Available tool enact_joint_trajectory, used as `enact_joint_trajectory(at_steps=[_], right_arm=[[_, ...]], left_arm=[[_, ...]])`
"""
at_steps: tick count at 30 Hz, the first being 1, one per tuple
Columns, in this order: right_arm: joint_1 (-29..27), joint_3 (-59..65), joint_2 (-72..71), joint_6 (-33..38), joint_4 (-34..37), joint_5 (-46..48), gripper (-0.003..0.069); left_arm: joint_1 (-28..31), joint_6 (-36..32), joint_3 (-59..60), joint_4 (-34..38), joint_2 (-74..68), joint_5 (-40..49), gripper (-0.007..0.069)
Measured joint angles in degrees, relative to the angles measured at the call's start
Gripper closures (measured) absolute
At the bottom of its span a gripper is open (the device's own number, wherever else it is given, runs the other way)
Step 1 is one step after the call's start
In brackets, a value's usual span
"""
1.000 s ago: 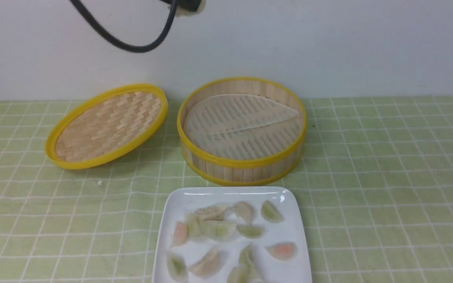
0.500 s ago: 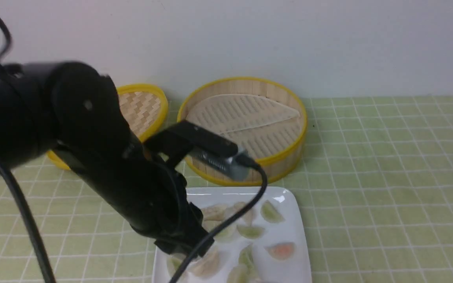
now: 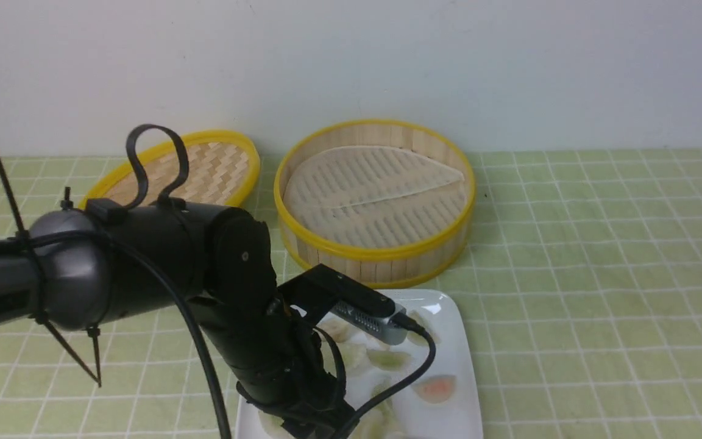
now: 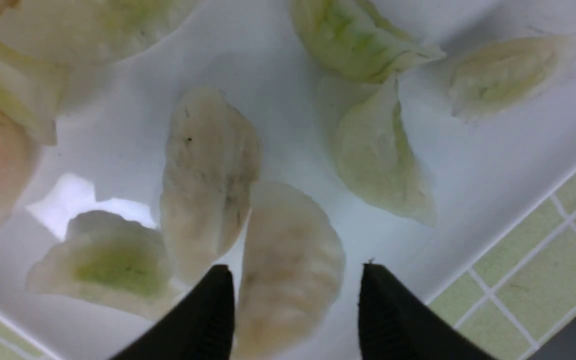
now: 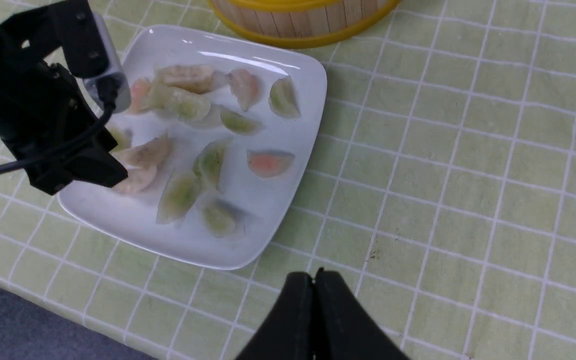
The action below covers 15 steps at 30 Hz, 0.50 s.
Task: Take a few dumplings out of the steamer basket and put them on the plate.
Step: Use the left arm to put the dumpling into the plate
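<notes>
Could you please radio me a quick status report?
Left end effector open over plate, pale dumpling between fingertips. Right end effector shut, off the plate. Steamer basket holds liner sheet, no dumplings visible.

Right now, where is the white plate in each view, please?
Front view: plate, bottom centre, partly behind the left arm.
Left wrist view: fills most of the picture.
Right wrist view: left of centre, upper part.
Shared landmark: the green checked cloth, visible beside the plate in all three.
</notes>
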<state>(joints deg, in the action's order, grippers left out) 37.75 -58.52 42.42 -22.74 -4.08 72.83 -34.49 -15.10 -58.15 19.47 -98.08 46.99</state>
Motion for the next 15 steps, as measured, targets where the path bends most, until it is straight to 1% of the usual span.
enact_joint_trajectory(at_steps=[2, 4, 7, 8, 10, 12, 14, 15], right_arm=[[0.00, 0.00, 0.00, 0.00, -0.05, 0.00, 0.0673], [0.00, 0.00, 0.00, 0.00, -0.05, 0.00, 0.0673], [0.00, 0.00, 0.00, 0.00, -0.05, 0.00, 0.0673], [0.00, 0.00, 0.00, 0.00, -0.05, 0.00, 0.0673], [0.00, 0.00, 0.00, 0.06, -0.24, 0.00, 0.0673], [0.00, 0.00, 0.00, 0.16, -0.72, 0.00, 0.0673], [0.00, 0.00, -0.05, 0.24, -1.47, 0.00, 0.0673], [0.00, 0.00, -0.19, 0.24, -1.92, 0.00, 0.0673]], left_arm=[[0.00, 0.00, 0.00, 0.00, -0.56, -1.29, 0.0194], [0.00, 0.00, -0.37, 0.00, -0.55, -1.47, 0.0162], [0.00, 0.05, -1.93, 0.00, -0.50, -0.20, 0.0162], [0.00, 0.18, -3.34, -0.15, -0.16, 1.22, 0.0190], [0.00, 0.47, -5.53, -0.74, 1.04, 3.49, 0.0272], [0.00, 0.66, -7.43, -1.63, 3.36, 4.83, 0.0391], [0.12, 1.07, -8.51, -2.02, 6.03, 5.22, 0.0488], [0.25, 1.24, -9.15, -2.19, 8.06, 5.13, 0.0554]])
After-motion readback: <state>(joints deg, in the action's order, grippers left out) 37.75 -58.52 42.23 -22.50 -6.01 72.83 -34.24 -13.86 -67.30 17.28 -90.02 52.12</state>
